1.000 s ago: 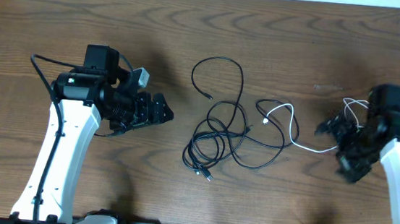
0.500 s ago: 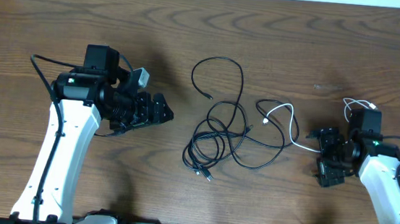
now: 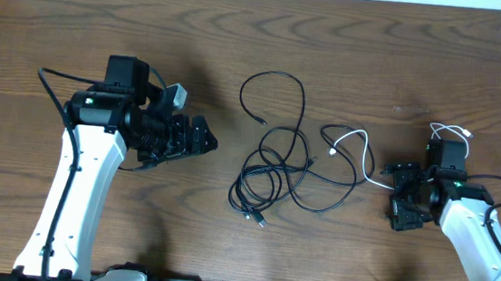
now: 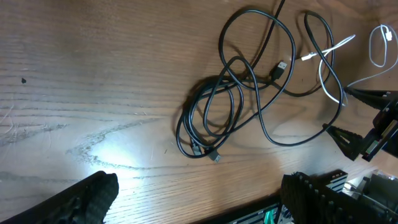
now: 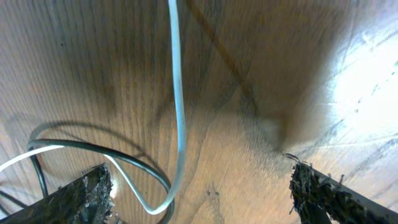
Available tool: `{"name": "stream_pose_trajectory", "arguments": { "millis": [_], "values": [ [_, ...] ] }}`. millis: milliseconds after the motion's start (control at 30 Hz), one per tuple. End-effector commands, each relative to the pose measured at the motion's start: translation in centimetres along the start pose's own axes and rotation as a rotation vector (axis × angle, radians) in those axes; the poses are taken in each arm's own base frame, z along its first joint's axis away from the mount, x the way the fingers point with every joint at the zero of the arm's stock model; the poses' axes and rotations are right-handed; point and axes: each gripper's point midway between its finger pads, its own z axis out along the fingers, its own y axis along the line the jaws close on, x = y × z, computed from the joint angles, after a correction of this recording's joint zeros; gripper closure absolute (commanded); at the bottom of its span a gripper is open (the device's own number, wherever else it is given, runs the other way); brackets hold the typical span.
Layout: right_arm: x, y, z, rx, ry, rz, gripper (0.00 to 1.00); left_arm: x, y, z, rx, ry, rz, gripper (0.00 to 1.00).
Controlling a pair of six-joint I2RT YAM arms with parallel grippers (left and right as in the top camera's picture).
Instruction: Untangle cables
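White cable [image 5: 177, 93] lies between right arm's [image 3: 467, 214] wide-apart jaws, low over table [image 3: 377, 42]

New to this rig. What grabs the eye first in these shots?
Black cables lie in overlapping loops in the middle of the table, a white cable trailing from them to the right. The right gripper sits low over that white cable, open, the cord running between its fingers; the left gripper, also open, is clear of the tangle.

Smooth brown wood-grain surface [image 3: 404, 45], softly shiny under glare. Smooth, slightly glossy plastic sheath on black cables [image 3: 270, 174]; same smooth finish on white cable [image 5: 178, 93]. Matt black, gritty-textured right fingers [image 5: 81, 199]. Glossy white plastic arm shells [image 3: 78, 189].
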Motion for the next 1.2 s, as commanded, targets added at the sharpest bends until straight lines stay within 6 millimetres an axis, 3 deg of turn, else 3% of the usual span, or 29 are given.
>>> {"name": "stream_pose_trajectory", "arguments": {
  "millis": [0,133,433,467,500,567,600,633,700,833,1033,1167],
  "values": [
    [-1.0,-0.1,0.2,0.010,-0.079,-0.003,0.11,0.1,0.2,0.2,-0.007,0.007,0.015,0.11],
    [-1.6,0.5,0.6,-0.005,-0.113,-0.001,0.12,0.1,0.2,0.2,-0.007,0.007,0.015,0.11],
    [-0.7,0.1,2.0,0.035,-0.092,-0.035,0.22,0.1,0.2,0.2,-0.007,0.007,0.015,0.11],
    [-0.7,0.2,2.0,0.031,-0.092,-0.040,0.28,0.1,0.2,0.2,-0.007,0.007,0.015,0.11],
    [-0.7,0.4,2.0,0.026,-0.093,-0.043,0.41,0.1,0.2,0.2,-0.007,0.007,0.015,0.11],
    [-0.7,0.5,2.0,0.020,-0.093,-0.045,0.71,0.1,0.2,0.2,-0.007,0.007,0.015,0.11],
    [-0.8,0.7,2.0,0.016,-0.095,-0.063,0.92,0.1,0.2,0.2,-0.007,0.007,0.015,0.11],
    [-0.8,0.9,1.9,0.008,-0.097,-0.086,0.99,0.1,0.2,0.2,-0.007,0.007,0.015,0.11],
    [-0.8,2.0,1.5,-0.035,-0.090,-0.169,0.99,0.1,0.2,0.2,-0.008,0.010,0.014,0.11],
    [-0.6,5.5,-1.1,-0.155,-0.104,-0.359,0.99,0.2,0.2,0.2,-0.008,0.013,0.011,0.11],
    [-0.6,10.5,-7.8,-0.340,-0.218,-0.535,0.99,0.2,0.2,0.2,-0.008,0.013,0.012,0.11],
    [-2.5,11.9,-11.5,-0.380,-0.397,-0.583,0.99,0.2,0.2,0.2,-0.008,0.013,0.012,0.11]
  ]
}}
